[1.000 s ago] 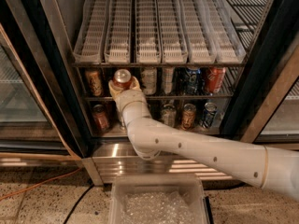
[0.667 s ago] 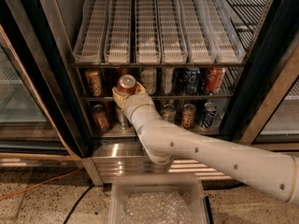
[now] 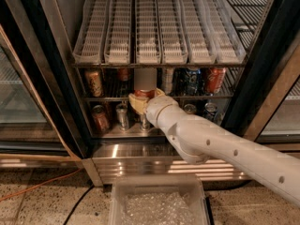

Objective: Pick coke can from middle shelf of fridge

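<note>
The gripper [image 3: 142, 99] clasps the coke can [image 3: 144, 93] at the middle shelf [image 3: 104, 98], between orange-tan can [image 3: 95, 82] and blue can [image 3: 192, 80].

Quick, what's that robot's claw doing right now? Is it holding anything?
Gripper: closed on the coke can, at the front of the middle shelf.

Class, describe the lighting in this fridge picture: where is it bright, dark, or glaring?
Camera view: the white lanes are brightly lit; the cans on the middle shelf sit in shadow; glare streaks the steel base; the hand, at that shelf's front around the coke can, catches light.
</note>
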Motion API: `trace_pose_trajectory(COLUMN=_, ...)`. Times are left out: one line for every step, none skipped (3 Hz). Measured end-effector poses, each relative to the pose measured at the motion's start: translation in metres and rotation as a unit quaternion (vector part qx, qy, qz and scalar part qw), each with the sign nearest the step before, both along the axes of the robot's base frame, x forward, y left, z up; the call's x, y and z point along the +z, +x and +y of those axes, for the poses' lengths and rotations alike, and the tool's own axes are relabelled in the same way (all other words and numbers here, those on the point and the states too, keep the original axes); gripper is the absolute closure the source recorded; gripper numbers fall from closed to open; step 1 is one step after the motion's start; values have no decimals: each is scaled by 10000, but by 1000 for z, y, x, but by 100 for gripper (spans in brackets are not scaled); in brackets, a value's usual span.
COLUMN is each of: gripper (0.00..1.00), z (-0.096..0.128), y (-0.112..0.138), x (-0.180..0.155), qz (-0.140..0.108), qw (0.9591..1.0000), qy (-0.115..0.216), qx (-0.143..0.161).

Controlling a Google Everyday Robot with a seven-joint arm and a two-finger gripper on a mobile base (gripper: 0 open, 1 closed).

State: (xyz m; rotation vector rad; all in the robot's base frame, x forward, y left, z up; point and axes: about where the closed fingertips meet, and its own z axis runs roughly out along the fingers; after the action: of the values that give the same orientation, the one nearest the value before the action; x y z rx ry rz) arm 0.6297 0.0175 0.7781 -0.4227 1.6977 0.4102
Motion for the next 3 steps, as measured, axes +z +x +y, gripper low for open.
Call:
trace_pose_trajectory(gripper=100, z=18, y=-11, x=-2, qz=69, qw=9992, qy=35, qx=398)
trace_pose_trajectory(gripper=100, z=18, y=-11, x=-2, qz=69, qw=9992, qy=34, qx=399)
trace_pose_trajectory(gripper=100, z=23, y=-12, x=-2, qz=79, qw=9987, qy=11, qx=513)
